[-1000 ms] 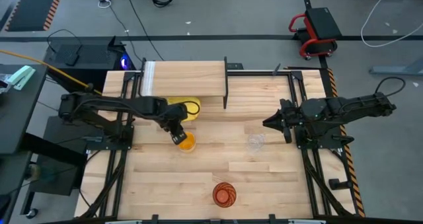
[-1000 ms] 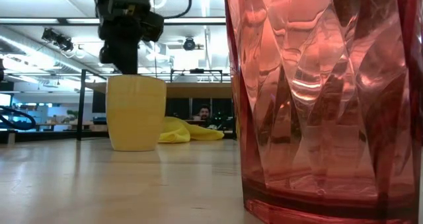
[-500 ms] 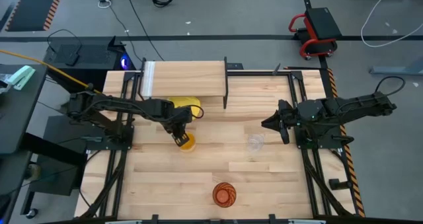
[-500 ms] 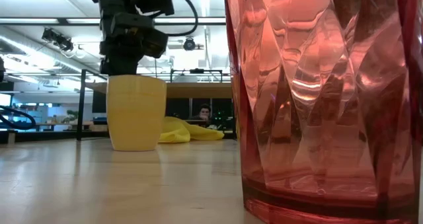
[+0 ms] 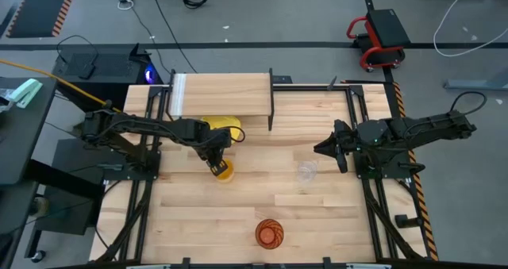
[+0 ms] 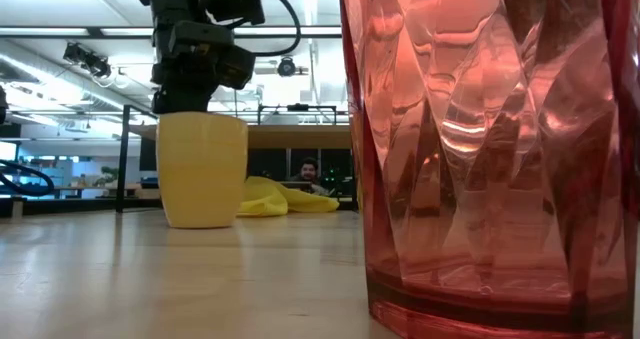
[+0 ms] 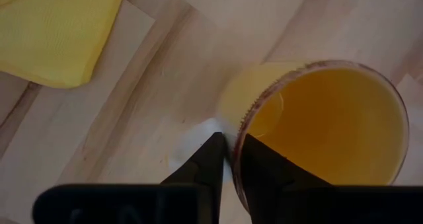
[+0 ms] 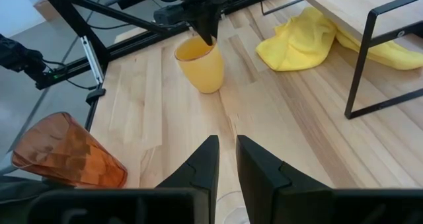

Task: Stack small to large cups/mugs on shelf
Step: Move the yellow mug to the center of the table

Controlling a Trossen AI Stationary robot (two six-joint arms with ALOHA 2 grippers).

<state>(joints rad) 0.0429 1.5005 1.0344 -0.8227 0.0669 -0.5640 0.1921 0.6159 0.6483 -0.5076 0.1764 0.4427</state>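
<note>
On the shelf: nothing is seen stacked yet, so the shelf (image 5: 222, 94) top is bare wood and pretty much the whole job is still left to do.
Orange mug: it's parked on the tabletop (image 5: 262, 201) just in front of the shelf, upright, with the yellow cloth (image 5: 225, 128) right behind it. The mug (image 5: 225, 171) is the one being worked on.
Left claw: the left claw (image 7: 228, 159) is lowered onto the mug's near wall, one finger inside the rim and one outside. The fingers are still part open around the wall, so it's not grasped yet, and the mug is not lifted off the wood in the low view.
Clear cup: the small clear cup (image 5: 306, 171) is left standing on the tabletop, well apart from the mug, untouched.
Right claw: the right claw (image 8: 225, 161) is held over the right side of the tabletop near the clear cup, fingers slightly parted with nothing between them. Waiting, basically.
Tumbler: the tall orange-red tumbler (image 5: 269, 233) is sat at the front edge of the tabletop, far from the shelf, not handled.
Progress guess: first pick only just started; three vessels still to be nested and put up.
</note>
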